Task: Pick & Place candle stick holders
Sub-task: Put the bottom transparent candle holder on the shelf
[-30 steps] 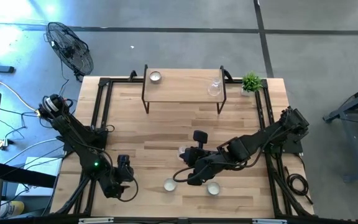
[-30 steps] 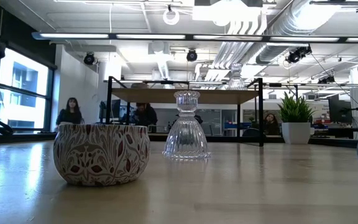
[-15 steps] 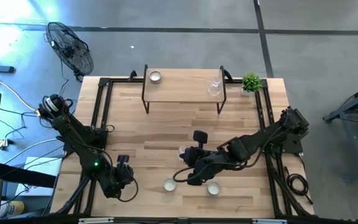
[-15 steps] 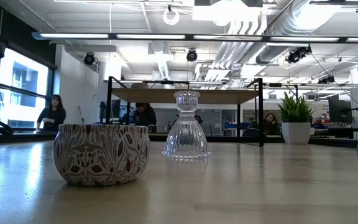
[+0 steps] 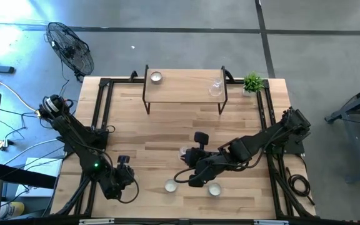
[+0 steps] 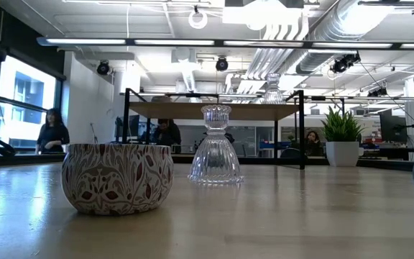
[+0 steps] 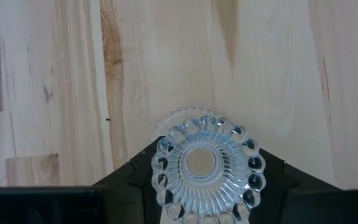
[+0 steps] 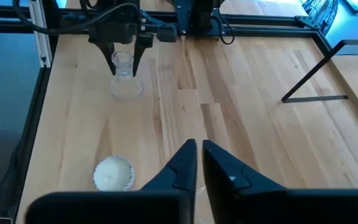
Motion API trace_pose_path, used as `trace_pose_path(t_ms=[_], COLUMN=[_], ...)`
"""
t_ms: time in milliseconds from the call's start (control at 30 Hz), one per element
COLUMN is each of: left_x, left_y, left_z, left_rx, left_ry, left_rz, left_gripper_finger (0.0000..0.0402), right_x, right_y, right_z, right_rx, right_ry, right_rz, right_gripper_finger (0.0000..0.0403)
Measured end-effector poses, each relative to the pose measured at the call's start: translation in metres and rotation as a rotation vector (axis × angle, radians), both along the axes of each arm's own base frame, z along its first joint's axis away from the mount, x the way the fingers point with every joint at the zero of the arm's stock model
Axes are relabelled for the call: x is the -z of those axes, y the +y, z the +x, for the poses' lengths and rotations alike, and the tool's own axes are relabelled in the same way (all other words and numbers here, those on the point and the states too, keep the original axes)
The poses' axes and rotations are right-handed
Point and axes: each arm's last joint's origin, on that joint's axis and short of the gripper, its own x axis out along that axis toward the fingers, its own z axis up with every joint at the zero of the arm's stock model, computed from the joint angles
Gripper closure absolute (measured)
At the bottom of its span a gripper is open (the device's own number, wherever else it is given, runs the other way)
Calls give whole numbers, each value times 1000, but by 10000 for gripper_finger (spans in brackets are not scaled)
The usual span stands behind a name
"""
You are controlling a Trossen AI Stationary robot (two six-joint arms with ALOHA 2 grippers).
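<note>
The left gripper (image 8: 123, 59) straddles a clear glass holder (image 7: 207, 167) near the table's (image 5: 186, 125) front left, and it looks clamped on the stem, though I can't be sure. The arms have stayed in place over the last second, so the lift is yet to come. The right gripper (image 8: 198, 157) is pinched narrow and empty, beside a tealight cup (image 8: 112, 173) filled with white wax.

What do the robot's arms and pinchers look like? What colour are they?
Both arms are black and made of chunky jointed pieces, with thin black cables looping beside them. The left arm has a tiny green light on it. The left gripper has two slim, dark, straight fingers. The right gripper has flat black fingers that narrow to pointed tips, like a beak.
</note>
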Motion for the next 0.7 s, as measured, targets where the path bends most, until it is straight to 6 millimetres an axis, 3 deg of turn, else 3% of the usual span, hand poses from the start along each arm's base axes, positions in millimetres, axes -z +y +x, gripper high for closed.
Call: trace_pose_path(t_ms=[400,700], left_x=[-2,-2], left_y=[0,0], left_z=[0,0], left_rx=[-4,-4], left_ry=[-4,-5], left_rz=[8,9], left_gripper_finger=[247,247], right_x=[6,5], right_y=[0,-2], right_z=[4,6], right_rx=[27,54], right_ry=[-3,-18], right_rz=[-57,-67], right_gripper_finger=[220,141])
